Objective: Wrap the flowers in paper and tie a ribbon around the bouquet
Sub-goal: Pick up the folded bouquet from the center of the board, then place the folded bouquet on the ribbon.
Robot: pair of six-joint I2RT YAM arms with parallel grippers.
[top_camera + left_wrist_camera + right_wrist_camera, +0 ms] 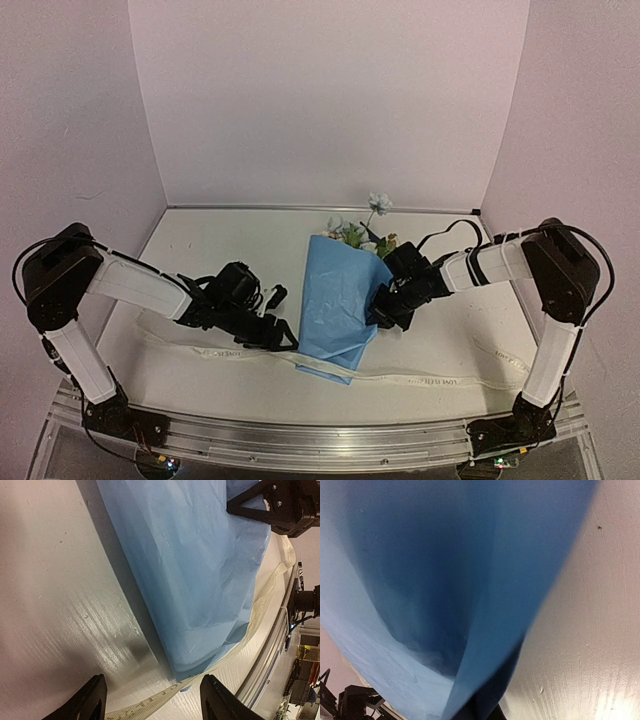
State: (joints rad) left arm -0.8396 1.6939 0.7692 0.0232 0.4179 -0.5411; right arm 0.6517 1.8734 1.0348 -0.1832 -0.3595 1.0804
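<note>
Paper (335,300) hides flowers' (352,236) stems; ribbon's (440,381) middle shows.

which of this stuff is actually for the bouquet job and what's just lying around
For the job:
- paper, wrapped round the flowers
- ribbon, flat on the table, passing over the paper's narrow end
- right gripper, shut on the paper's edge
- left gripper, open beside the paper

Just there:
- metal rail at the near edge
- cable on the right arm
</note>
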